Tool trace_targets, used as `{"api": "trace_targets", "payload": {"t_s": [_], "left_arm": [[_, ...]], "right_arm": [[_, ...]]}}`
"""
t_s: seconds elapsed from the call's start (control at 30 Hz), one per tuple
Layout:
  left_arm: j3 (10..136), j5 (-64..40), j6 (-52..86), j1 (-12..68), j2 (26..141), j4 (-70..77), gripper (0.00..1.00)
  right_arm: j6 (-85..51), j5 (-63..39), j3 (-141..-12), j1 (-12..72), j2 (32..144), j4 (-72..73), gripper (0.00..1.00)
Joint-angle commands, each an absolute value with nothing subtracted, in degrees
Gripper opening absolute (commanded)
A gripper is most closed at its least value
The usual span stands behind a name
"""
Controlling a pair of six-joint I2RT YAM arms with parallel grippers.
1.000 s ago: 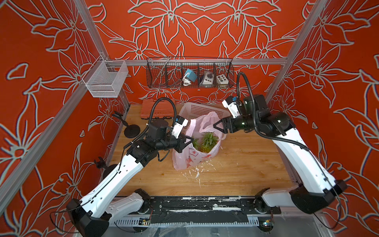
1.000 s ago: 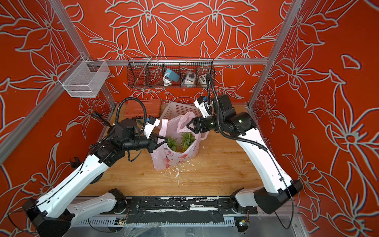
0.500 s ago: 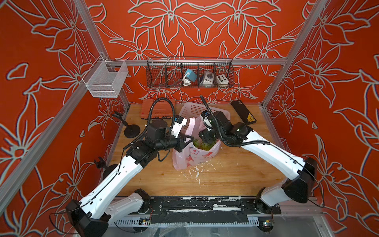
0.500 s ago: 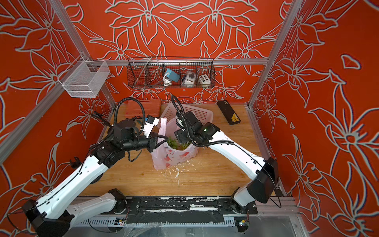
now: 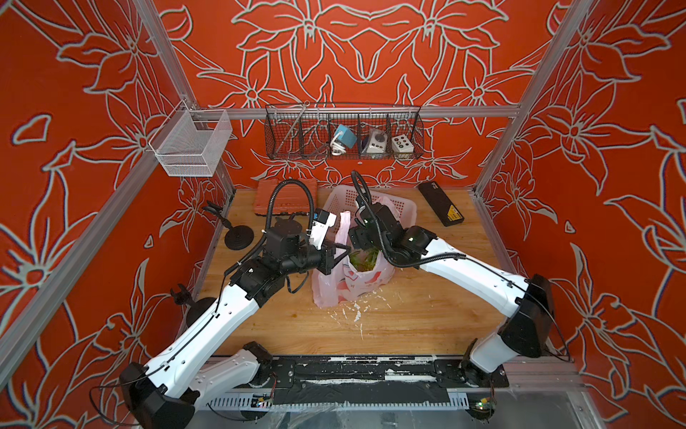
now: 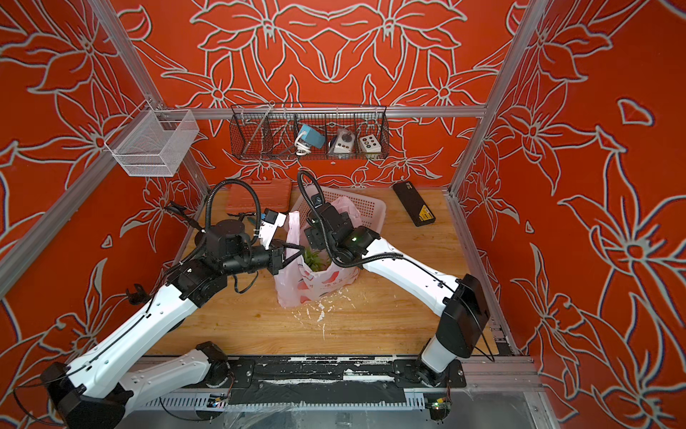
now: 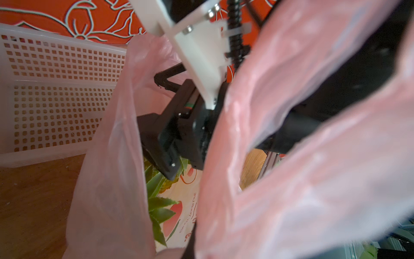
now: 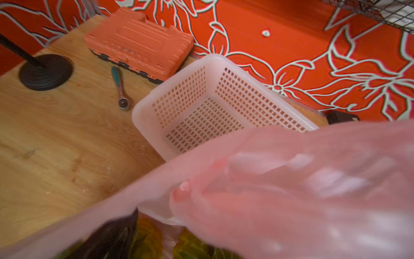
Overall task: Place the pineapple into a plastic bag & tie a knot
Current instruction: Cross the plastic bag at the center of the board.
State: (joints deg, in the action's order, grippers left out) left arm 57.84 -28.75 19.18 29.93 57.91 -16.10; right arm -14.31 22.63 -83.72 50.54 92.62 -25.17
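change: right arm has swung in from right of centre to directly over the bag point(image 5: 352, 276) mouth; the right gripper point(image 7: 167, 143) now sits down inside the opening, just above the pineapple point(image 5: 365, 258) crown.
vs earlier: a second ago the right gripper was outside, at the bag's right rim; black box point(image 5: 441, 203) at upper right of the table was hidden behind that arm, now exposed. Left arm pose looks unchanged.
meaning: looks like it let go of the right rim and is going for something inside or for the far handle. Tying not started.
right gripper: left wrist view shows its jaws spread, nothing visibly pinched between them. Right wrist view is blocked by blurred pink film only at lower right.
left gripper point(image 6: 293, 249): closed on the bag's left handle, holding it raised. In both top views the handle stands as a vertical pink strip beside the white camera bracket.
bag: centre of both top views, standing on the table point(image 5: 408, 319), mouth open, just in front of the white basket point(image 5: 402, 208).
pineapple: inside the bag, green leaves showing through the mouth; yellow-green skin at the bottom edge of the right wrist view.
knot: none visible; handles apart.
debris: white flecks on the wood just below the bag.
background: orange case point(image 8: 139, 42) and ratchet point(image 8: 119, 89) upper left of right wrist view, untouched.
risk: thin film may snag on spread jaws on the way out.
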Motion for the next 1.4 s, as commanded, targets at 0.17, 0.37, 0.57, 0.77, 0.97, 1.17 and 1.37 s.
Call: {"api": "trace_targets", "payload": {"t_s": [0.17, 0.37, 0.57, 0.77, 0.97, 1.17, 1.37], "left_arm": [[57.7, -29.97, 19.5, 29.53, 57.15, -15.02, 0.0], [57.13, -29.79, 19.34, 29.53, 54.61, -15.46, 0.0], [57.13, -29.97, 19.08, 29.53, 53.97, -15.91, 0.0], [58.06, -30.06, 18.49, 29.53, 54.7, -16.41, 0.0], [60.17, -30.76, 17.57, 29.54, 55.74, -17.74, 0.0], [61.04, -31.27, 17.26, 29.53, 56.25, -18.37, 0.0], [61.43, -31.62, 17.21, 29.53, 56.25, -18.7, 0.0]], "right_arm": [[-16.43, 34.36, -87.27, 50.51, 93.43, -23.93, 0.81], [-13.36, 40.67, -85.26, 48.96, 83.08, -20.2, 0.63], [-12.21, 40.43, -85.35, 41.41, 76.22, -25.44, 0.61], [-13.18, 29.3, -81.37, 36.16, 66.95, -27.82, 0.79], [-13.95, 15.16, -79.28, 34.28, 62.21, -28.96, 0.98], [-21.17, 4.45, -81.75, 31.6, 62.83, -30.85, 0.98], [-17.81, -12.98, -81.8, 31.66, 63.93, -26.94, 0.94]]}}
